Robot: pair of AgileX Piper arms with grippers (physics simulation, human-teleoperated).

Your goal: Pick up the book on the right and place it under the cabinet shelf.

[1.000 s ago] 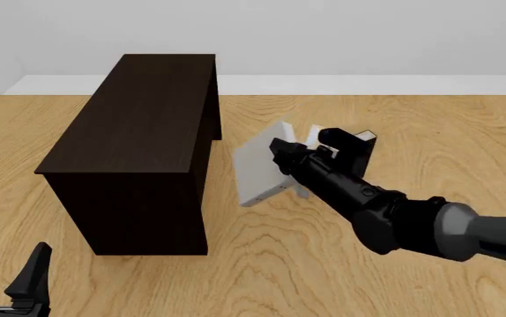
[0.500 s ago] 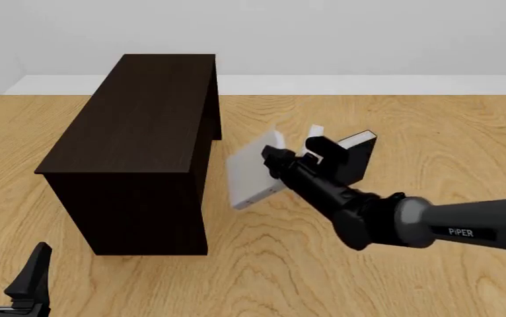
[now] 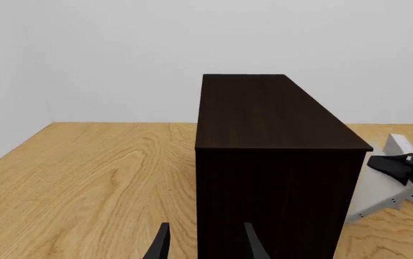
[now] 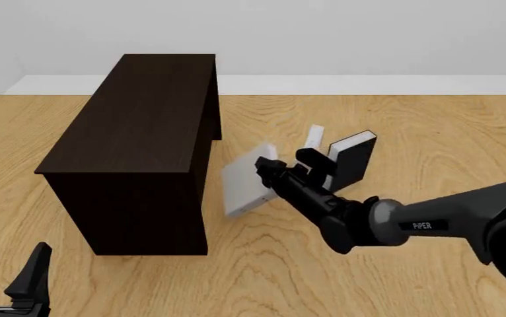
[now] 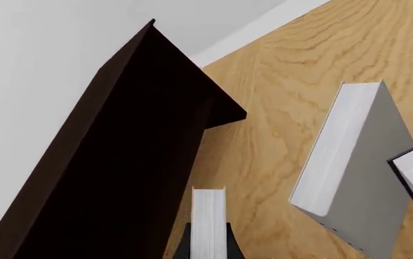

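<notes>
A thick light-grey book (image 4: 242, 185) with white page edges hangs tilted just right of the dark boxy wooden cabinet shelf (image 4: 143, 142), pinched in the right gripper (image 4: 265, 170) on an outstretched arm. The left gripper (image 4: 8, 274), near the cabinet's front, sits spread.

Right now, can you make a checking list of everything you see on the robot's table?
Surface: wooden table, light grain.
Job's things: grey book held tilted off the table, close beside the dark cabinet shelf, not yet under it.
Clutter: black-covered book and another grey book standing behind the right arm.
Grippers: right gripper shut on the grey book; left gripper open, low at the near edge, holding nothing.
Cables: nothing seen.
Surroundings: plain pale wall behind the table.
</notes>
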